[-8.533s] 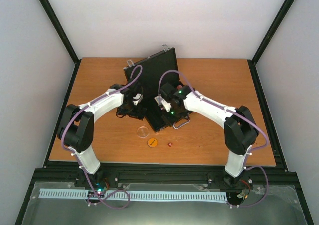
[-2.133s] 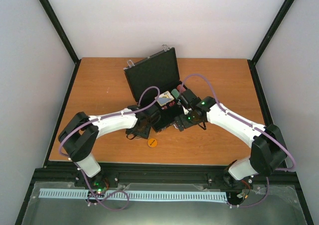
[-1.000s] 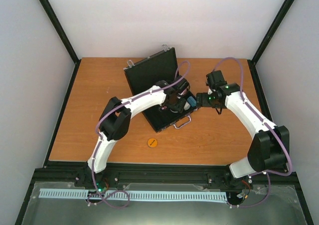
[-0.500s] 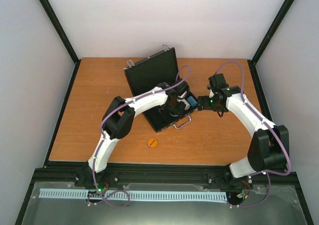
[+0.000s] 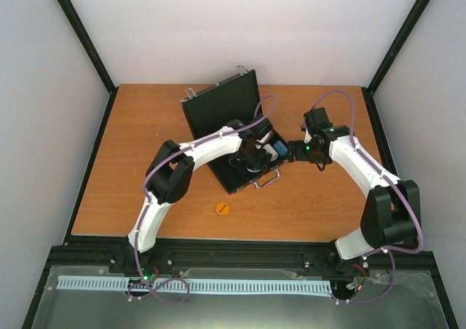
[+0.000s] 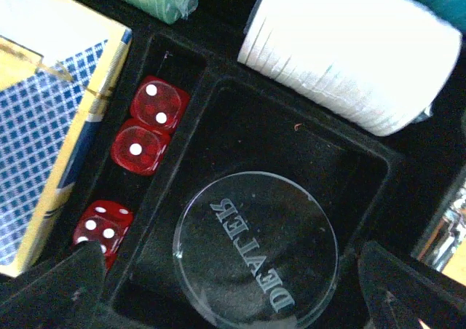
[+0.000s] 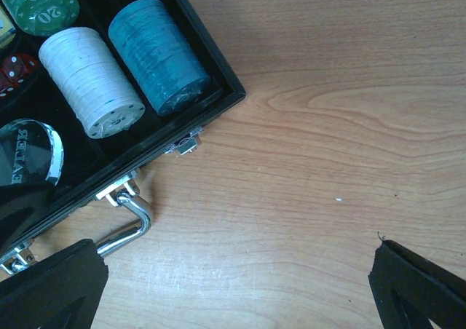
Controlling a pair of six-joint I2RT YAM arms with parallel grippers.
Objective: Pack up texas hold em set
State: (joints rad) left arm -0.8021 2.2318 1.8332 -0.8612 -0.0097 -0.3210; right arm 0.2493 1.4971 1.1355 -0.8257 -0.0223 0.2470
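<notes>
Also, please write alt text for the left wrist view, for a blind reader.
A clear round disc marked DEALER lies in a black-lined compartment, with three small red dice in the narrow slot to its left. A white chip stack lies above it, and a blue-checked card box is at far left.

Overhead plus close wrists (briefcase (image 5: pixel 218 114) shared)

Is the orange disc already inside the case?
No, the orange disc lies on the table, in front of the open case and apart from it.
</notes>
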